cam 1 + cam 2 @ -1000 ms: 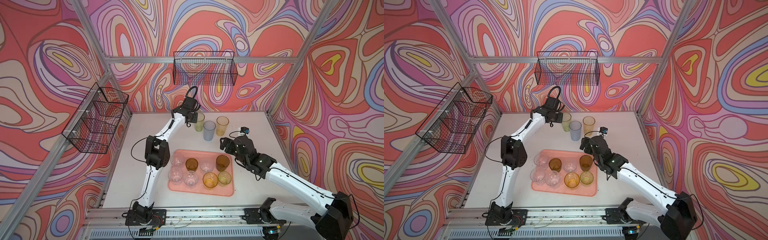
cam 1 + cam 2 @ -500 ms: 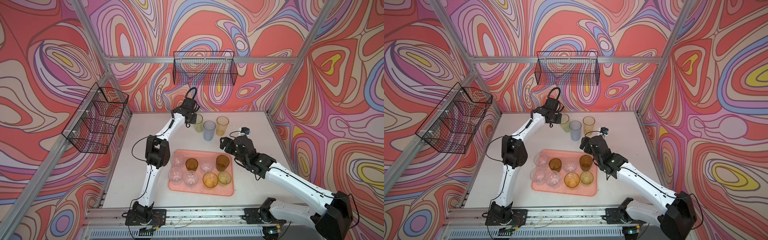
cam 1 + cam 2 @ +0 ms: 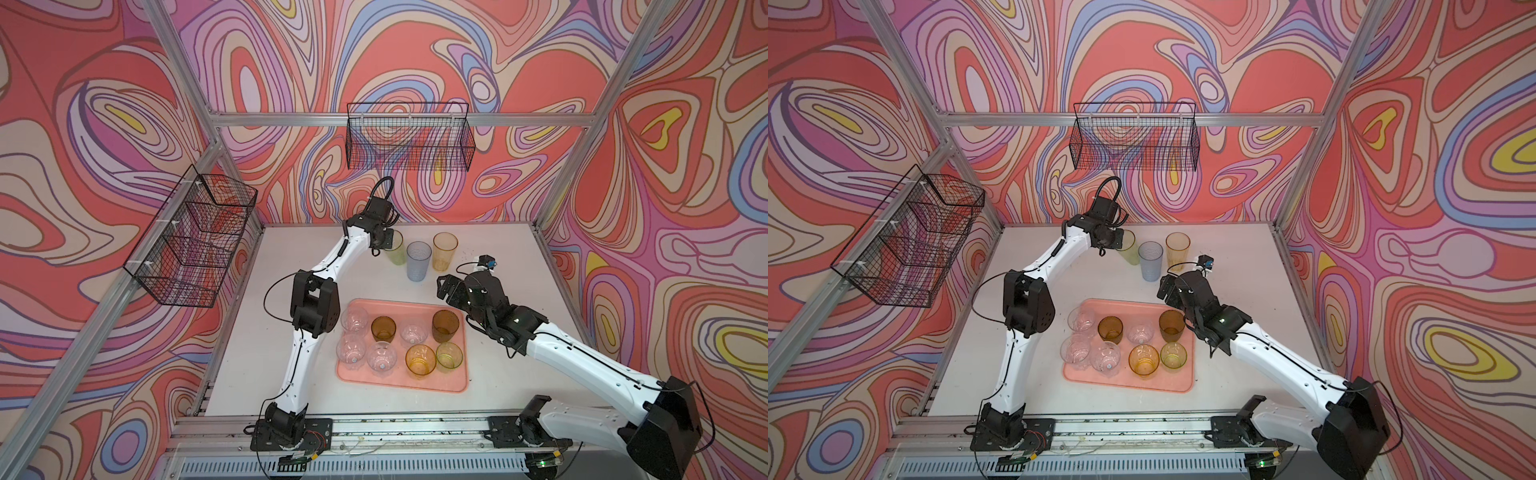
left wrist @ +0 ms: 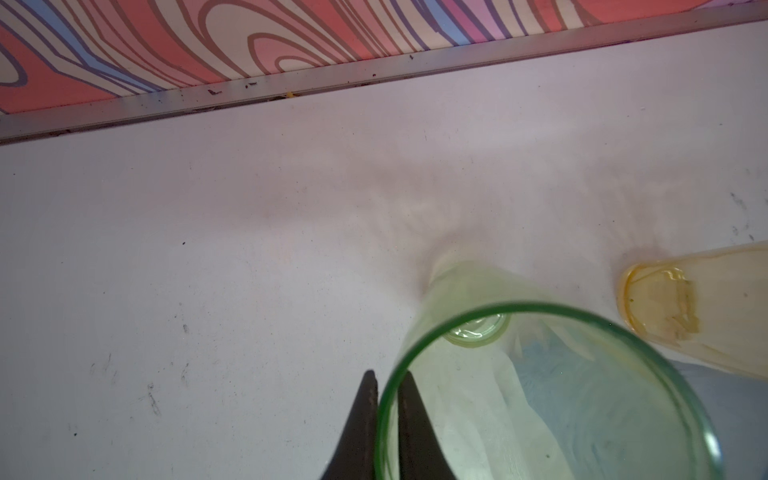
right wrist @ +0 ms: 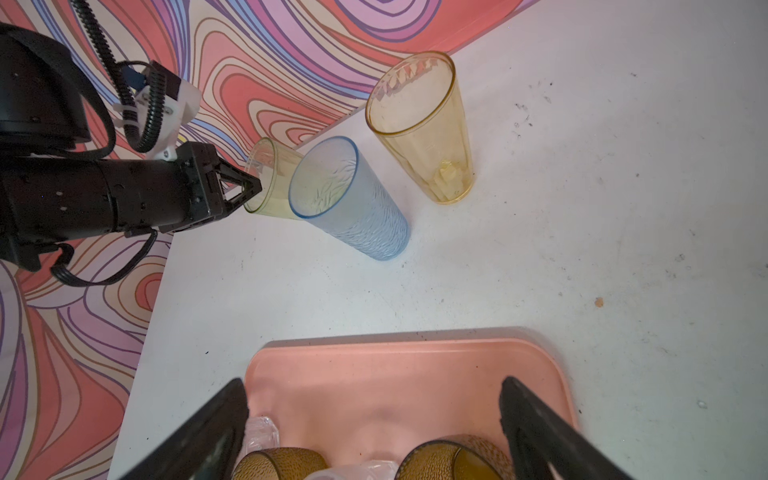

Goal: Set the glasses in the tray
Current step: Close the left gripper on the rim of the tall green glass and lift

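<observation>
Your left jaws are pinched shut on the rim of the tall green glass (image 4: 465, 399), one jaw inside the wall and one outside. That glass is at the back of the surface (image 3: 490, 245), just beside the blue-grey glass (image 3: 417, 262), with the orange glass (image 3: 444, 251) near on that one's other side. I cannot tell whether its base is off the surface.

So the step in hand is picking the first of the three tall glasses; eight short ones already sit in the tray (image 3: 399, 384). Next you need a straight lift that clears the blue-grey neighbour, then a carry to the bare far strip of the tray. A rim pinch probably lets a tall glass swing, so go gently.

Your left arm (image 3: 332, 266) is stretched long toward the back wall, wrist tipped steeply down. Your right jaws hang wide open and empty above the tray's far edge, with the right arm (image 3: 582, 357) lying low; it may sit in the carry path.
</observation>
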